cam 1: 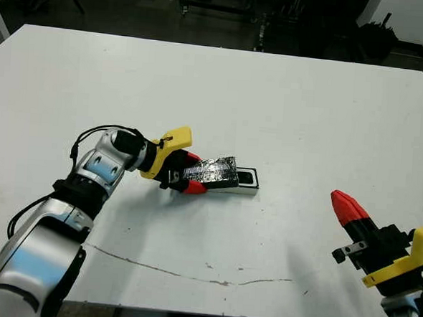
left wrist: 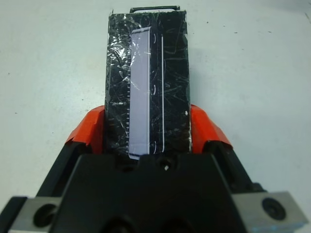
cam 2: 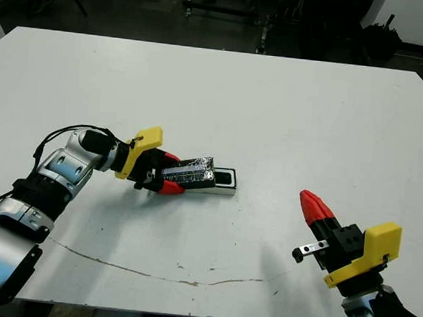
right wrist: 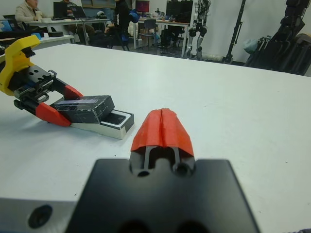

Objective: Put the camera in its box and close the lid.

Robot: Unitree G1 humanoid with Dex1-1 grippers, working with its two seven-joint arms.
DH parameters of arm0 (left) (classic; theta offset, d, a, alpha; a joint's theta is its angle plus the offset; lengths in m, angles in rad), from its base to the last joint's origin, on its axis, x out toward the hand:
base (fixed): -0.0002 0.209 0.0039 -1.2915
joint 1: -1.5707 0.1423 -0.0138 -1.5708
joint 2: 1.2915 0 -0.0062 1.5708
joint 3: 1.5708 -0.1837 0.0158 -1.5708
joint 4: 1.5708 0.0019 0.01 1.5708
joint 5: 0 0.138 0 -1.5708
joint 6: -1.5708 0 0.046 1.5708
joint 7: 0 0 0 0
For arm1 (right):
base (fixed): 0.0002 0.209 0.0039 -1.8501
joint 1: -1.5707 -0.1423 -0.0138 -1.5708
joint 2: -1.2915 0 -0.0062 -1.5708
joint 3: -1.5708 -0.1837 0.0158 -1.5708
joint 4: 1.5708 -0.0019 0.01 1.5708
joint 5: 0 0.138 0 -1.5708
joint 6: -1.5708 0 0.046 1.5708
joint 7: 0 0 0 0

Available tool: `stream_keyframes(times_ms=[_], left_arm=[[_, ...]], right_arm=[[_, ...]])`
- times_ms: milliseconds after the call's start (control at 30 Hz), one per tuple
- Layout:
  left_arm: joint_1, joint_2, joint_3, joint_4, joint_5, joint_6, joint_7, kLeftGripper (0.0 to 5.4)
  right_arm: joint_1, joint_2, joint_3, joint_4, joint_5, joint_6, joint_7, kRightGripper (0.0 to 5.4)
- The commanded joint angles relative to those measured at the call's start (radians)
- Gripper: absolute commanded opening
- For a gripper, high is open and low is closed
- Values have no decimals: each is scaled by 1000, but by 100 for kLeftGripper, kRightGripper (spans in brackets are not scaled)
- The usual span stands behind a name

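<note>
While the left end effector reaches in from the robot's left with its yellow bracket raised, its two red-tipped fingers are clamped on the long sides of the lid, one finger on each side, as the left wrist view shows plainly. That lid is a glossy black slab with a wrinkled, reflective top, and it sits over the left part of the box, tilted slightly so that its gripped end stands a little lower than the far end. Only the right end of the box is uncovered, showing a white wall with a thin black rim and a dark patch inside; whether that dark patch is the camera or only the interior cannot be told from these views. Box and lid rest near the middle of the white counter, somewhat toward the robot's left. Well apart from them, at the near right edge of the counter, the right end effector hovers with its red fingertips pressed together and gripping nothing, pointing roughly toward the box. A faint scuff line runs across the counter's near edge. People sit at desks far beyond the counter in the right wrist view.
</note>
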Motion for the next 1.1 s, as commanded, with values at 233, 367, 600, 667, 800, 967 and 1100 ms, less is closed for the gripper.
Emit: stream_keyframes(times_ms=[233, 367, 600, 667, 800, 967, 1100], left_arm=[[10, -73, -78, -8, 52, 6, 53, 316], [-39, -93, -120, 46, 92, -8, 40, 316], [-126, -155, -184, 186, 149, -64, 55, 316], [-140, -169, -192, 218, 154, -86, 58, 316], [-159, -198, -199, 278, 166, -116, 57, 316], [-169, -242, -188, 344, 160, -120, 62, 316], [-182, -266, -178, 377, 153, -117, 56, 316]], right_arm=[[10, -4, -8, 4, 15, -5, 8, 0], [15, -6, -8, 3, 9, -10, 10, 0], [20, -7, -6, 3, -4, -21, 11, 0], [21, -7, -6, 4, -5, -24, 11, 0], [21, -7, -7, 6, -2, -27, 13, 0], [23, -7, -11, 4, 16, -18, 15, 0], [21, -10, -15, 9, 23, -18, 22, 0]])
